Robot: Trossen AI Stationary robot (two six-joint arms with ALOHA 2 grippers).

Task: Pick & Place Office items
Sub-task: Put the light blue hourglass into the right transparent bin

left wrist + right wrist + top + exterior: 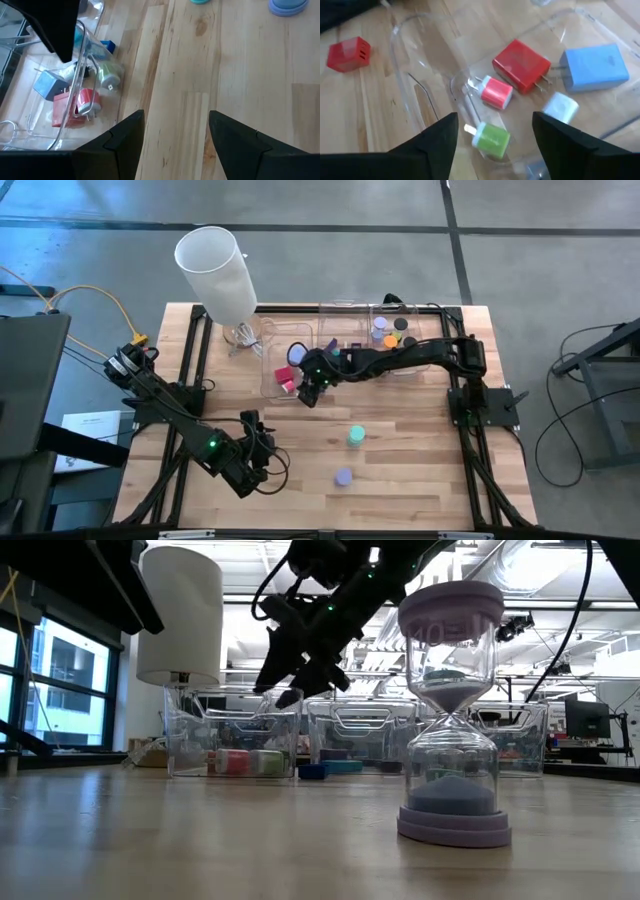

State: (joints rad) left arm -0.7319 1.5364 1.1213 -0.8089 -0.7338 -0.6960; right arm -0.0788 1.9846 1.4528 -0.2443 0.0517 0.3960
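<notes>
In the clear bin, red plug blocks, boxy, two-pronged

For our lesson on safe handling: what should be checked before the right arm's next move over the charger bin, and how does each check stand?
1. Right gripper open, nothing held: ok.
2. Right gripper over the clear bin: ok.
3. Red charger block inside the bin: ok.
4. Left gripper open, apart from the right arm: ok.
5. Lavender hourglass upright: ok.
</notes>
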